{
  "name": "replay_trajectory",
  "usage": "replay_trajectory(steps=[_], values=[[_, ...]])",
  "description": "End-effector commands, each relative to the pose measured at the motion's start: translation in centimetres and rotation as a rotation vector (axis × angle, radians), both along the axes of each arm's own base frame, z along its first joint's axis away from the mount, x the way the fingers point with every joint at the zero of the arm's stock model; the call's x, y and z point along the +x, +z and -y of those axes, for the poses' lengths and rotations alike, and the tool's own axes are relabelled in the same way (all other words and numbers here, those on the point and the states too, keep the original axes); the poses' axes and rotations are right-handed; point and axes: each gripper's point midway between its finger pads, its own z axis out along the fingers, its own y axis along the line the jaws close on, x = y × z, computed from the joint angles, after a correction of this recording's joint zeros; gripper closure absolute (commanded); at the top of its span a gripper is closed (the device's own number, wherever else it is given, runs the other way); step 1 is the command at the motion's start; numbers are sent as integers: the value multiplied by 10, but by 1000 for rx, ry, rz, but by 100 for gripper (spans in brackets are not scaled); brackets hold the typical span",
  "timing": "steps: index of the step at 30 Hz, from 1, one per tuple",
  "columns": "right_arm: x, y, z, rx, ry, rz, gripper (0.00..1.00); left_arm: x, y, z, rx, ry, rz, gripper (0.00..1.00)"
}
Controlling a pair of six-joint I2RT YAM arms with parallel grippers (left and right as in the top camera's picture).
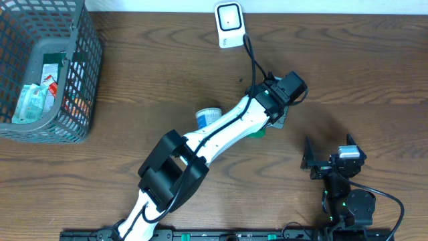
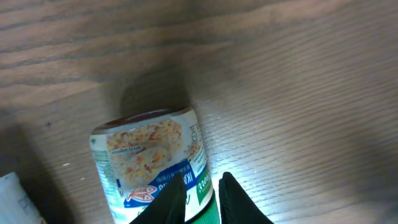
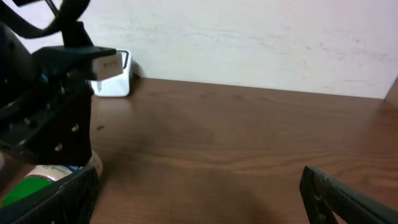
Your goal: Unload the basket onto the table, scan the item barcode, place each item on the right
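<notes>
The left gripper has its two black fingers drawn close together, holding nothing, above the green end of a cylindrical food container with a blue, white and green printed label. The container lies on its side on the brown wooden table, near the middle and under the left arm. The right gripper hangs near the table with its jaws spread wide and nothing between them. A white barcode scanner stands at the far edge, and a grey wire basket sits at the left.
</notes>
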Motion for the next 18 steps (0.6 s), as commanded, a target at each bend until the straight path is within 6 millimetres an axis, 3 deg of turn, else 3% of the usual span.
replay_trajectory(steps=[1, 6, 12, 18], values=[[0, 0, -1, 12, 3, 1, 1, 2, -4, 0, 13, -32, 11, 79], [0, 0, -1, 12, 3, 1, 1, 6, -3, 1, 9, -29, 27, 79], [0, 0, -1, 12, 3, 1, 1, 24, 3, -13, 105, -22, 139, 76], [0, 0, -1, 12, 3, 1, 1, 18, 0, -6, 71, -55, 103, 76]])
